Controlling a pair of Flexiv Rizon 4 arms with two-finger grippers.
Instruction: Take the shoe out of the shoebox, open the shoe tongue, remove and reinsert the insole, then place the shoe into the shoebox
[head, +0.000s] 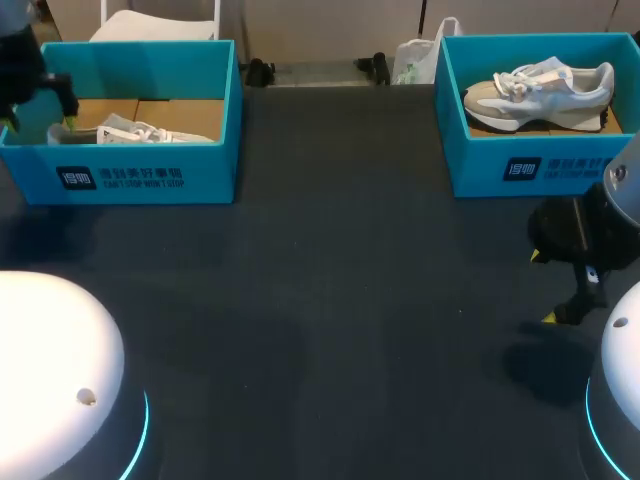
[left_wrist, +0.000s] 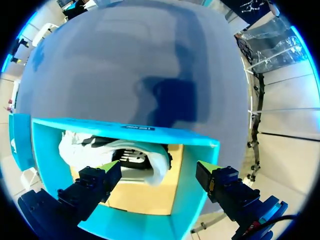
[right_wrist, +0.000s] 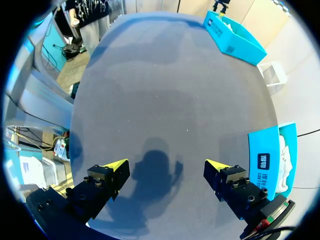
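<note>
Bright, even overhead light, soft dark shadows on the table (right_wrist: 150, 90)

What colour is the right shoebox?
Turquoise; the shoebox shows best in the head view.

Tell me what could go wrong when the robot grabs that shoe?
1. The left hand hangs open over a corner of the teal cardboard shoebox, one finger seemingly outside the wall; going down, it might hit the rim and shove the box.
2. The white lace-up shoe lies close to the wall, so the hand may get a poor hold and drop it.
</note>
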